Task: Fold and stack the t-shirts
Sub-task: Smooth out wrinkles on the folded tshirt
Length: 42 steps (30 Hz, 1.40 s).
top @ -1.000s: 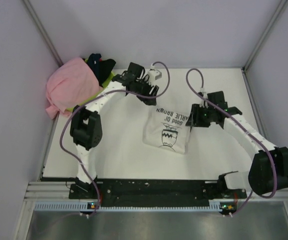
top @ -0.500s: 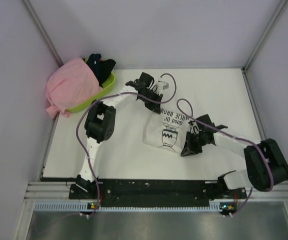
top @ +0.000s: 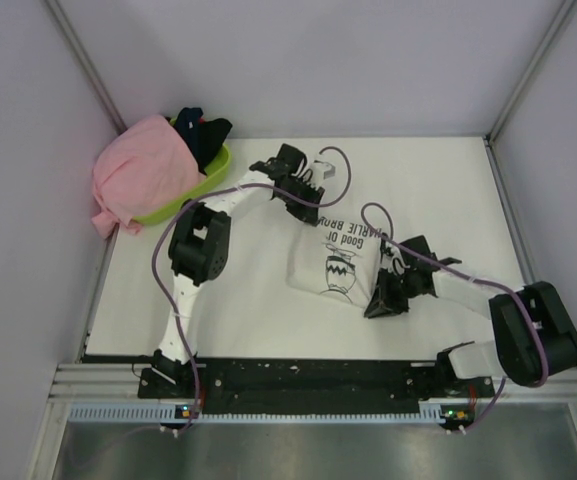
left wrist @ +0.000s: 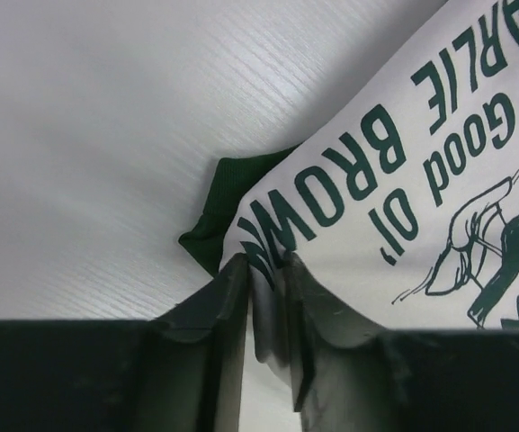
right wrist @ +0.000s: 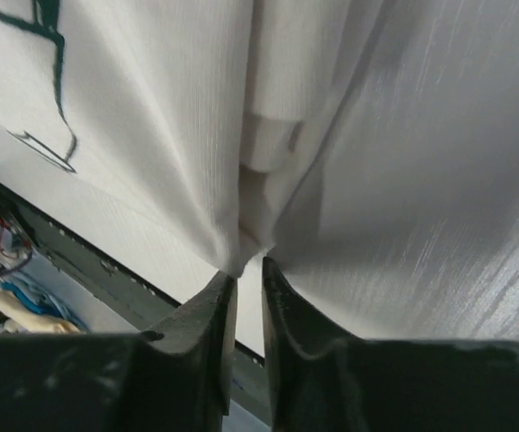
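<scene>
- The white shirt (top: 343, 262) lies near the middle of the table (top: 238, 300), folded into a rough rectangle of soft, finely ribbed knit.
- Dark block lettering (left wrist: 367, 162) and a line drawing run across its top face.
- A dark green sleeve (left wrist: 228, 202) peeks out from under its far left corner, flat on the table.
- The table is white, smooth and faintly streaked.
- The pink shirt (top: 143, 175) is a loose, rounded heap draped over the lime-green plastic basket (top: 211, 172) at the far left corner. Dark shirts (top: 203, 130) are bunched in the basket behind it.
- The left arm rises from its base to a raised elbow, and its forearm reaches forward and right to the white shirt's far left corner.
- The left gripper (top: 310, 205) points down at the cloth. Its two dark fingers are pressed close together, pinching the white edge just beside the green sleeve.
- The right arm lies low, its elbow folded out to the right and its forearm running left to the shirt's near right corner.
- The right gripper (top: 378, 302) has its fingers nearly together, nipping the point where the cloth's folds gather. Layered creases fan up from that spot.
</scene>
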### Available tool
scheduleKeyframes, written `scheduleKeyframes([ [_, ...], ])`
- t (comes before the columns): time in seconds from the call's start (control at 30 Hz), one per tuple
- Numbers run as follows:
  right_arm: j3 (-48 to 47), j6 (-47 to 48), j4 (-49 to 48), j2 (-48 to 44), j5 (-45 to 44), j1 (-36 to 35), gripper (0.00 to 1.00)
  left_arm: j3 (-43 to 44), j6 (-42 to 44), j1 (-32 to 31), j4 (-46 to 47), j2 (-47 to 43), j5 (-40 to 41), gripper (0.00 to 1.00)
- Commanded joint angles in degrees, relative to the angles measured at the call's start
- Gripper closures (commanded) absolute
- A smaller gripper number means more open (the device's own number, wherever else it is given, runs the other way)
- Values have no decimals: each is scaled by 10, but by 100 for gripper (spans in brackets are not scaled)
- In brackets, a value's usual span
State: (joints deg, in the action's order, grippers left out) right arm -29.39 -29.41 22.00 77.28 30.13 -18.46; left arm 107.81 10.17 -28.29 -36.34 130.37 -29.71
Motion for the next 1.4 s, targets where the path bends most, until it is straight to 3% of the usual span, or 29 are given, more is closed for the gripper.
scheduleKeyframes([
  [0.0,-34,29,51,-28,5,5,75,12,35,15,23,-23,19,62],
  [0.2,-130,54,94,-63,-36,61,44,36,73,16,0,-76,56,45],
  [0.33,-184,68,68,-4,-81,85,42,9,76,17,-8,-136,82,43],
  [0.57,-206,66,0,112,-70,102,41,-193,43,3,10,-272,20,62],
  [0.77,-207,66,-47,175,-44,102,41,-318,30,-54,37,-261,1,69],
  [0.93,-210,65,-65,212,-16,103,51,-328,43,-48,40,-219,59,70],
  [1.17,-228,65,-70,224,1,122,94,-324,55,-48,35,-228,48,65],
  [1.23,-240,75,-57,228,5,132,100,-317,64,-48,18,-231,29,59],
  [1.3,-262,101,-29,232,5,141,100,-307,75,-48,0,-239,20,51],
  [1.37,-289,136,8,235,-9,147,100,-295,89,-42,-16,-248,18,31],
])
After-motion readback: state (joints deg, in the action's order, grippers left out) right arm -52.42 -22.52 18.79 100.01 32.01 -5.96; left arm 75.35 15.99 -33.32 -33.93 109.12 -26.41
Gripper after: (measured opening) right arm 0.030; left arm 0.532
